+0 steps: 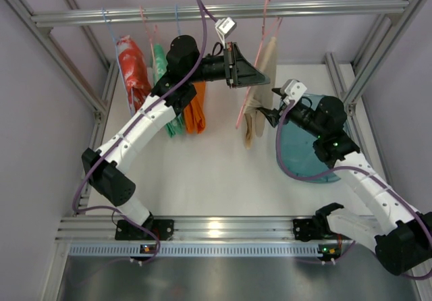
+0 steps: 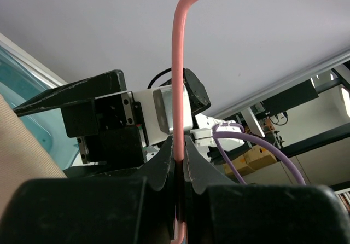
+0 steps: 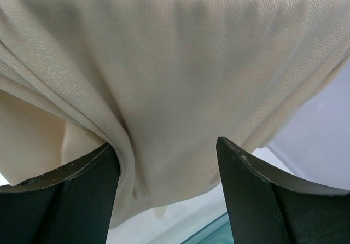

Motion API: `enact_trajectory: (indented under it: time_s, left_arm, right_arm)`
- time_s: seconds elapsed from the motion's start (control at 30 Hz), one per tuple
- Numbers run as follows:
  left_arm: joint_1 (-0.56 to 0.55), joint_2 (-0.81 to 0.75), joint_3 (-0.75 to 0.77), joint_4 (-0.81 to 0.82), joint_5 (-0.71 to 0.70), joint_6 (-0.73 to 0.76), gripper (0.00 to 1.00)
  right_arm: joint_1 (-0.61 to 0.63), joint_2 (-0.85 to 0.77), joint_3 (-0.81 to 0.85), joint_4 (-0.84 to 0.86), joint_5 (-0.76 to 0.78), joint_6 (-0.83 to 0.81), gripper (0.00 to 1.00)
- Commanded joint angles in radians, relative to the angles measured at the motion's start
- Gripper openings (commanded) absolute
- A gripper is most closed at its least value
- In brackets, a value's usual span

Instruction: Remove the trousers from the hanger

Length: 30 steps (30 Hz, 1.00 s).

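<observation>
The pale beige trousers [image 1: 268, 59] hang on a pink hanger [image 1: 264, 17] from the top rail. My left gripper [image 1: 260, 78] is shut on the pink hanger wire [image 2: 178, 80], which runs up between its closed jaws [image 2: 180, 145]. My right gripper [image 1: 264, 116] is at the lower part of the beige trousers. In the right wrist view its jaws [image 3: 167, 162] stand wide open with a fold of beige cloth [image 3: 164, 63] hanging between the fingers [image 3: 82, 189]. The bright orange trousers [image 1: 196, 114] hang further left, partly behind my left arm.
A red garment [image 1: 131, 71] and a green one [image 1: 160, 63] hang on blue and pink hangers at the left of the rail [image 1: 324, 8]. A teal basin [image 1: 304, 154] lies on the table under my right arm. Frame posts stand at both sides.
</observation>
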Motion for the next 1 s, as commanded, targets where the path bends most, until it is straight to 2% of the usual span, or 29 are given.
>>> enact_trajectory:
  time_s: [0.0,0.13,0.2,0.23,0.27,0.33,0.4,0.57,0.8,0.97]
  left_arm:
    - [0.001,-0.046,0.034,0.122,0.018,0.032,0.00]
    - [0.001,-0.046,0.033,0.122,0.025,0.034,0.00]
    - [0.002,-0.043,0.036,0.121,0.024,0.032,0.00]
    - [0.001,-0.041,0.037,0.122,0.022,0.032,0.00]
    - [0.001,-0.038,0.039,0.125,0.022,0.030,0.00]
    - [0.002,-0.035,0.040,0.133,0.022,0.023,0.00]
    - [0.001,-0.031,0.042,0.139,0.022,0.015,0.00]
    - [0.001,-0.021,0.048,0.144,0.016,0.007,0.00]
    - [-0.001,-0.026,0.047,0.144,0.015,0.009,0.00]
    - [-0.001,-0.031,0.040,0.144,0.030,0.004,0.00]
  right_arm:
    - [-0.015,0.028,0.054,0.069,0.032,-0.030,0.70]
    - [-0.028,0.042,0.058,0.078,0.021,-0.043,0.70]
    - [-0.036,0.051,0.064,0.078,0.008,-0.035,0.75]
    - [-0.038,0.053,0.063,0.080,-0.005,-0.035,0.78]
    - [-0.038,0.053,0.058,0.081,-0.022,-0.032,0.86]
    - [-0.028,0.057,0.054,0.103,-0.055,-0.023,0.95]
    - [-0.013,0.076,0.058,0.118,-0.046,-0.006,0.98]
    - [0.010,0.131,0.103,0.156,-0.074,0.060,0.99]
    - [0.050,0.165,0.123,0.167,-0.123,0.056,0.99]
    - [0.079,0.204,0.130,0.225,-0.022,0.059,0.99]
